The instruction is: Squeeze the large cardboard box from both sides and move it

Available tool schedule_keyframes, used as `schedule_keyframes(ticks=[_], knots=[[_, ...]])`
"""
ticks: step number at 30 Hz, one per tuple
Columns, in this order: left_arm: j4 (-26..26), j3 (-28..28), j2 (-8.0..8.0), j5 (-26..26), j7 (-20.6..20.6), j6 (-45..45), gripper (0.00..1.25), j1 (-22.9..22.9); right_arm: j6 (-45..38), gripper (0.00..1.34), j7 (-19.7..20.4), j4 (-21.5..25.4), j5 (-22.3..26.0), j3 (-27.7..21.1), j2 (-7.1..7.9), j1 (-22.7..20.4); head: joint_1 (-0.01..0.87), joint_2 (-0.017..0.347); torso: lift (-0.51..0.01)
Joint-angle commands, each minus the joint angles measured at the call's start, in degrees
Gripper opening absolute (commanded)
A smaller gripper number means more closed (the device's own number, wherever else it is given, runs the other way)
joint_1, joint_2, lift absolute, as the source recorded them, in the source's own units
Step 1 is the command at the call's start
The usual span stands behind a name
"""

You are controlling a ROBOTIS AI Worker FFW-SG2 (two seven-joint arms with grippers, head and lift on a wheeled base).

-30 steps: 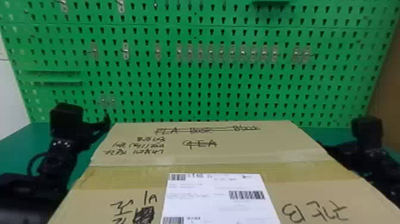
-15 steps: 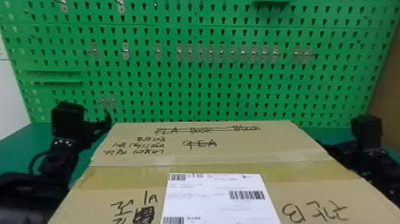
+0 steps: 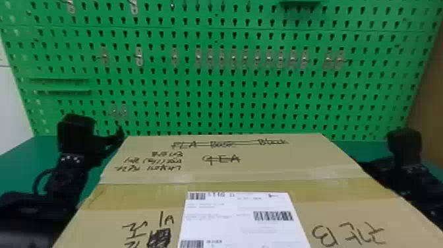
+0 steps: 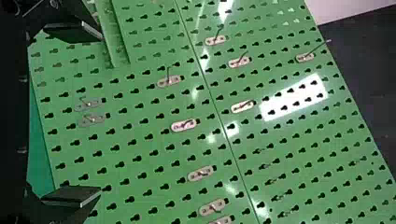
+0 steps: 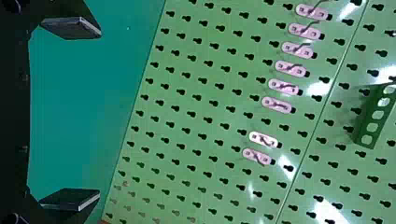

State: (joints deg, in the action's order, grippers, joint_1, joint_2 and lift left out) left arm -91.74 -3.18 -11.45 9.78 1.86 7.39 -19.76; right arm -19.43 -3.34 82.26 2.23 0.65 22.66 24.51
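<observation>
In the head view, the large cardboard box stands in the middle of the green table, its far edge near the table's back edge and its near part running out past the bottom of the view. The box looks closed and level on top, tan, with a band of tape running from side to side. A white shipping label with barcodes lies over the tape, and black handwriting, some struck through, marks the lid. Behind rises a green pegboard carrying metal hooks. The left gripper is beside the box's left side, toward the table's back left corner; the right gripper is beside the right side, toward the back right corner. Whether either touches the cardboard, I cannot tell.

In the left wrist view, the left gripper is spread wide, the pegboard showing through its gap. Hooks and a narrow green ledge stick out from the board.

In the right wrist view, the right gripper is also spread wide, with tabletop showing between its fingers. A row of hooks and a green holder with round holes are on the board beyond.
</observation>
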Motion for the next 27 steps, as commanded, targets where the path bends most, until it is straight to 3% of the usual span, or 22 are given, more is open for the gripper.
schedule_keyframes(ticks=[1, 10, 27], knots=[[-0.1, -0.1, 0.12, -0.5, 0.2, 0.3, 1.12, -0.1, -0.1, 1.24, 0.0, 0.1, -0.8, 0.1, 0.10, 0.1, 0.398, 0.051, -0.209], [0.0, -0.1, 0.12, -1.6, 0.9, 0.8, 1.12, 0.3, -0.1, 1.24, 0.0, 0.6, -3.1, 0.4, 0.19, -0.1, 0.398, 0.051, -0.209], [0.0, 0.0, 0.03, -2.5, 0.9, 1.0, 1.12, 0.0, -0.3, 1.24, 0.1, 0.5, -2.6, -0.1, 0.10, -0.1, 0.397, 0.051, -0.209]])
